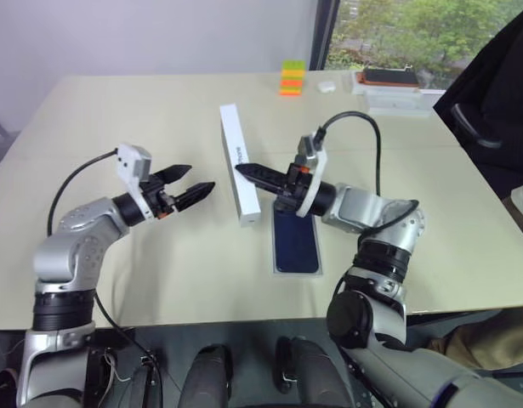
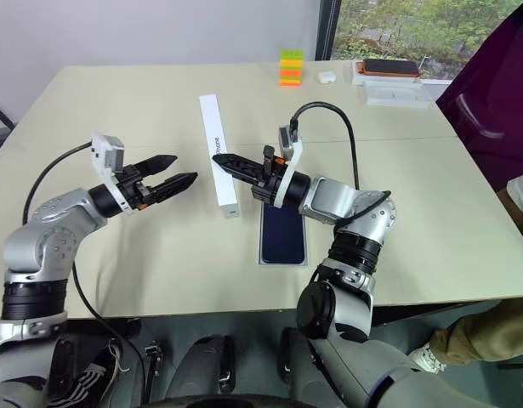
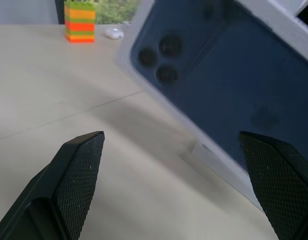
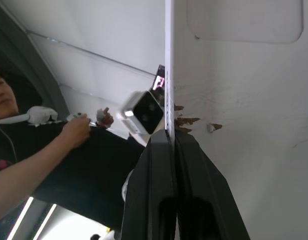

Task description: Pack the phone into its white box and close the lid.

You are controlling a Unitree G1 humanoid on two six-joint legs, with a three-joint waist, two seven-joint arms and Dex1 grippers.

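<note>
Left eye view: the right gripper (image 1: 251, 172) points across toward the left arm, its 2 fingers pressed together on a thin wall of the lid (image 1: 238, 161). The lid is held on its side above the table (image 1: 116, 110), right at that gripper's fingertips. The right wrist view shows the pinch, with the lid's white inner face beside the fingers. The left gripper (image 1: 201, 177) is spread wide and empty. It faces the lid's printed side from a short way off, not touching. In the left wrist view that dark blue phone picture tilts between its 2 fingers (image 3: 78, 170).

The phone (image 1: 296, 242) lies flat below the right gripper's wrist. It seems already seated in the white box (image 1: 275, 255), whose thin rim shows around it.

So packing looks done and the closing step is in hand. The next move probably calls for laying the lid flat, printed face up. Then its edges must line up over the box before lowering, perhaps with the left gripper steadying the far side.
</note>
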